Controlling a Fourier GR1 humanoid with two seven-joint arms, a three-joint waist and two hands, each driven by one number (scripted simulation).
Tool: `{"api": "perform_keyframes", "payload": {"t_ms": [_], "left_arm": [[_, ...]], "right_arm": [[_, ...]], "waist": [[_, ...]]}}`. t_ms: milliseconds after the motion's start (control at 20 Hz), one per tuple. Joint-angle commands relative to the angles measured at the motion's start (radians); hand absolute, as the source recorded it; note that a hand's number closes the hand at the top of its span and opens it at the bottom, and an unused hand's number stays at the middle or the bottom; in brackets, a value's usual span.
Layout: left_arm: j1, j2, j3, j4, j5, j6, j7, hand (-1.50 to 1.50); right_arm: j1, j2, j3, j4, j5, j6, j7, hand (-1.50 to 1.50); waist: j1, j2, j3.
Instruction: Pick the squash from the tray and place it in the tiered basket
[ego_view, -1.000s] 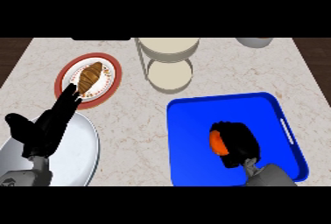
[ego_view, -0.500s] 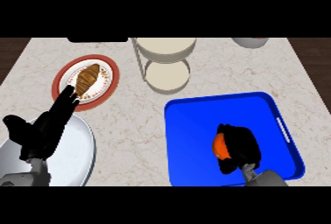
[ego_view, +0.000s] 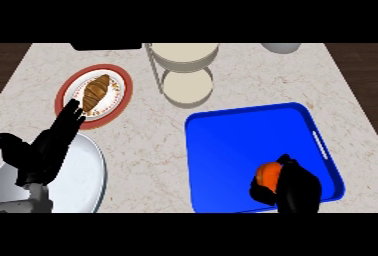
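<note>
Curling my right hand (ego_view: 295, 189) round the squash (ego_view: 268, 173), fingers & thumb wrapped on it so only its orange left side shows. It sits w/ my hand over the lower right part of the blue tray (ego_view: 236, 145), near the tray's front right corner; can't tell if it's touching the tray floor or lifted off it. Tray lies on the marble counter (ego_view: 155, 135), right of centre, w/ a pale handle slot on its right rim.

Tiered basket (ego_view: 186, 70) stands at the counter's back, middle: two round cream tiers on a thin wire frame, the upper one partly cut by the view's top, the lower one nearer me. It's well apart from the squash, up & left of the tray.

My left hand (ego_view: 48, 147) is at the view's left, fingers straight & pointing up toward the back, holding nothing, over the edge of a big white plate (ego_view: 81, 175) at lower left. Just beyond its fingertips is a red-rimmed plate (ego_view: 66, 90) w/ a brown pastry (ego_view: 96, 92) on it. A grey bowl (ego_view: 280, 47) shows at the back right & a dark object (ego_view: 107, 46) at the back left, both cut off.
</note>
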Motion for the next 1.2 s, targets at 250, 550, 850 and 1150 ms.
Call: {"api": "perform_keyframes", "payload": {"t_ms": [250, 550, 850, 1150], "left_arm": [[-0.009, -0.018, -0.02, -0.007, -0.013, 0.001, -0.004, 0.0], [-0.006, -0.012, -0.01, 0.034, -0.01, -0.038, -0.034, 0.0], [-0.052, 0.012, 0.012, 0.03, 0.01, -0.062, -0.001, 0.0], [-0.069, -0.039, -0.035, 0.042, -0.046, -0.018, -0.004, 0.0]], "right_arm": [[-0.083, 0.106, 0.081, -0.342, 0.304, -0.171, 0.094, 1.5], [-0.268, 0.147, 0.243, -0.403, 0.37, -0.016, 0.255, 1.5], [-0.581, 0.148, 0.155, -0.256, 0.175, 0.077, 0.341, 1.5], [-0.836, 0.148, 0.114, -0.061, 0.058, 0.073, 0.404, 1.5]], "waist": [[0.02, 0.005, 0.001], [0.044, 0.014, 0.001], [0.072, 0.02, 0.0], [0.078, 0.02, 0.0]]}}
